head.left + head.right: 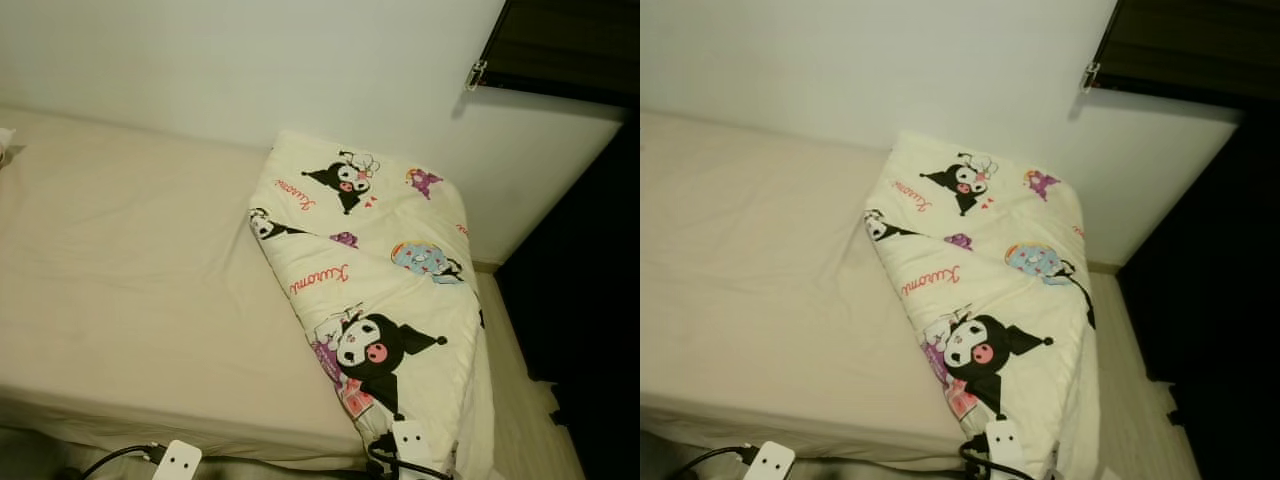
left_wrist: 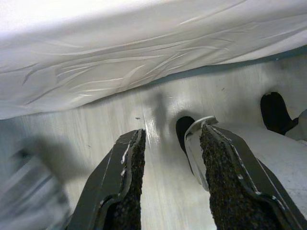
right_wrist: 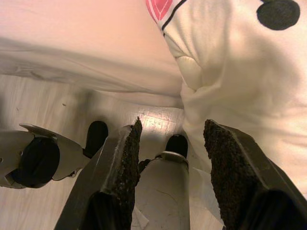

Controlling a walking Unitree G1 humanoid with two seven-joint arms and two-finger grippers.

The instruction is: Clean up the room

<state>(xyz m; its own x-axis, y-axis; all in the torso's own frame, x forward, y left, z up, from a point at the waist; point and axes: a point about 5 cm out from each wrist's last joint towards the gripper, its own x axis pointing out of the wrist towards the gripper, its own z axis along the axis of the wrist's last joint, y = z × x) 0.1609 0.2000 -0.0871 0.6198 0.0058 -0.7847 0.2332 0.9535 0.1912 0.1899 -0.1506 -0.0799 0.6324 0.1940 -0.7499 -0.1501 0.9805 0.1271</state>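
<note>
Nearest the head camera, at the lower edge of the left eye view, two white wrist housings with black cables are seen: the left gripper's mount [image 1: 178,460] in front of the bed's near edge, and the right gripper's mount [image 1: 407,440] against the hanging corner of the quilt. Behind them a bed [image 1: 120,290] covered by a plain cream sheet is shown, set against a white wall [image 1: 250,60]. A folded cream quilt [image 1: 370,270], printed with black-and-pink cartoon figures and red script, is laid across the bed's right end, reaching from the wall side to the near edge and drooping over it. A dark window frame [image 1: 560,45] is seen at the upper right, and a strip of pale floor [image 1: 520,400] beside a dark area at the right.

From the left wrist, the left gripper [image 2: 170,172] is shown with its two black fingers spread apart and nothing held between them, hanging over pale wooden floor. The creased overhang of the sheet [image 2: 144,57] is seen beyond them, and a grey robot foot [image 2: 268,148] lies below.

From the right wrist, the right gripper [image 3: 170,158] is likewise shown spread apart and gripping nothing. The quilt's hanging corner [image 3: 230,81] is seen just beside one finger, with the sheet's edge [image 3: 76,52] next to it and parts of the robot's legs [image 3: 160,187] underneath.
</note>
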